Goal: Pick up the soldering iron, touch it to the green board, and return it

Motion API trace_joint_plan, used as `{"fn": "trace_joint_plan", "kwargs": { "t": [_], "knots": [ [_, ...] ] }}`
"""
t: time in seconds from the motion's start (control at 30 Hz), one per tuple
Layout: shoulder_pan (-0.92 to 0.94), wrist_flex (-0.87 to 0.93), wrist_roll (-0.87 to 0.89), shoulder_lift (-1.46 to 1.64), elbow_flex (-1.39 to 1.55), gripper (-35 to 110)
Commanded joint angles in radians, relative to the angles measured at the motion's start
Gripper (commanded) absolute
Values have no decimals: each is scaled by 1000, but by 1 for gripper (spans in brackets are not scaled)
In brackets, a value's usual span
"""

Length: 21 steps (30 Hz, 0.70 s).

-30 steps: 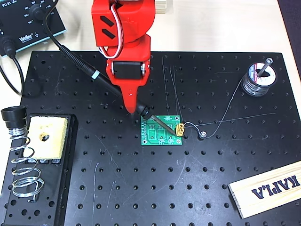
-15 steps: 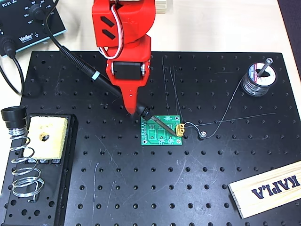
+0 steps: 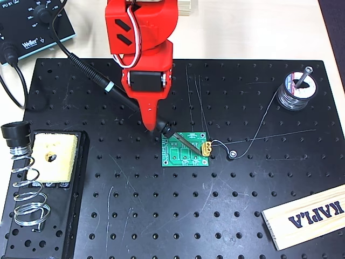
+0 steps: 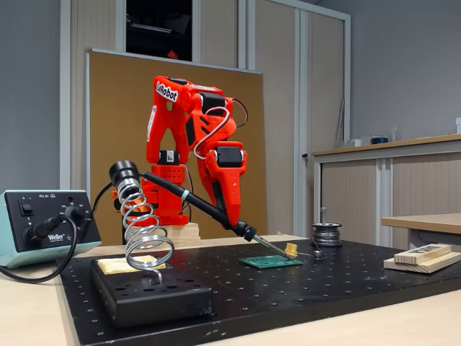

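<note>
The soldering iron (image 3: 102, 82) runs slanted from upper left down to the board, its black handle with a white band trailing a cable. My red gripper (image 3: 155, 127) is shut on the iron's lower end. The thin metal tip rests on the green board (image 3: 186, 150), close to its yellow connector (image 3: 206, 147). In the fixed view the soldering iron (image 4: 191, 200) slopes down to the right from my gripper (image 4: 232, 222), and its tip meets the green board (image 4: 271, 262) lying flat on the black plate.
The coiled wire stand (image 3: 24, 186) with a yellow sponge (image 3: 53, 157) sits at the left edge of the black perforated plate (image 3: 178, 216). A solder spool (image 3: 297, 90) stands back right, its wire trailing toward the board. A wooden block (image 3: 307, 216) lies front right. A soldering station (image 3: 32, 24) sits back left.
</note>
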Motion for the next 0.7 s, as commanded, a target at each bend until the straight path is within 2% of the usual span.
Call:
{"fn": "trace_joint_plan", "kwargs": {
  "t": [0.0,0.67],
  "knots": [
    [-25,3,6,32,-15,0],
    [-31,12,6,20,-29,0]
  ]
}}
